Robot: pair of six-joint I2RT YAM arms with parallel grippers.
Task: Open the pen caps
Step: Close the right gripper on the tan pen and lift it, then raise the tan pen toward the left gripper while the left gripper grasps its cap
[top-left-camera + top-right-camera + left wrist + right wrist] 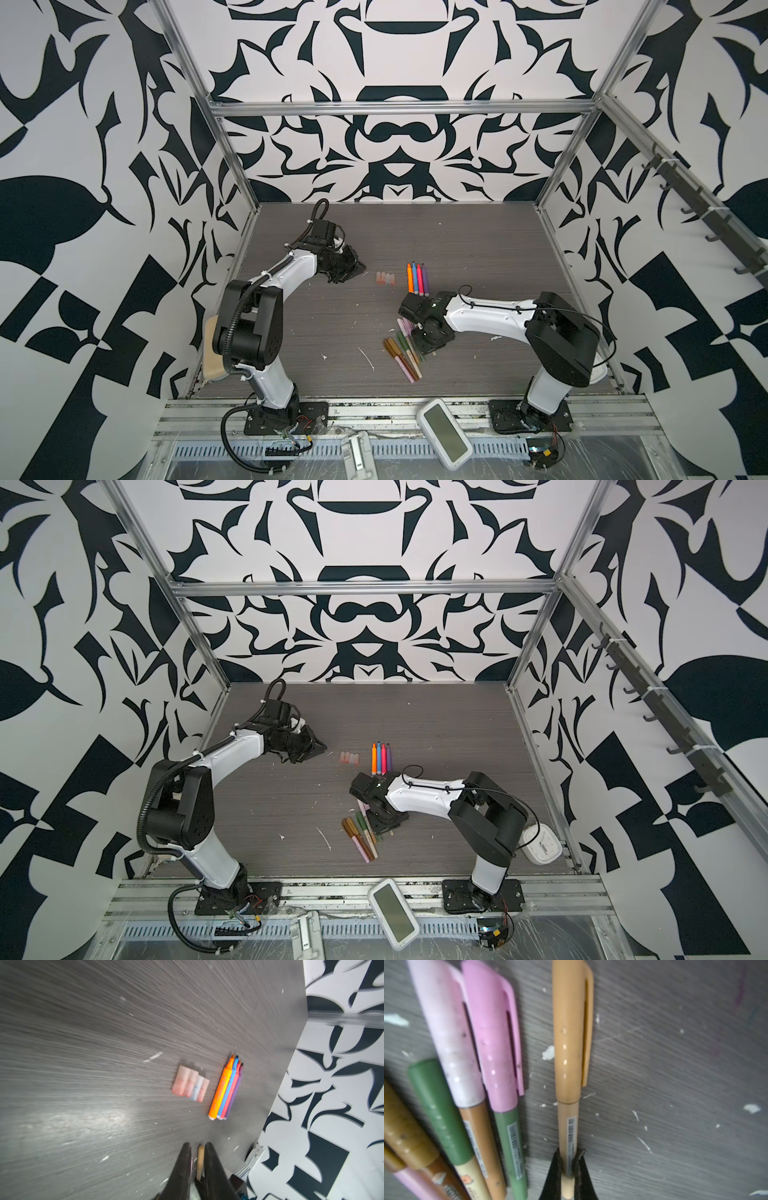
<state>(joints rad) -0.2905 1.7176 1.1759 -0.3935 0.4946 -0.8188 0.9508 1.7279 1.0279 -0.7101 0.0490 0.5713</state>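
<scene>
R gripper (569, 1153) pinches tan pen (566, 1076), capped pens (492, 1053) crowding beside; L gripper (197, 1145) empty, slightly open.

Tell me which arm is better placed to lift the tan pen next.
Right. The right gripper is shut on the tan pen, its cap on; the left gripper hangs well away from it, near the loose caps.

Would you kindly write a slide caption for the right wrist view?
Right fingers grip a capped tan pen by its barrel, beside other capped pens.
</scene>
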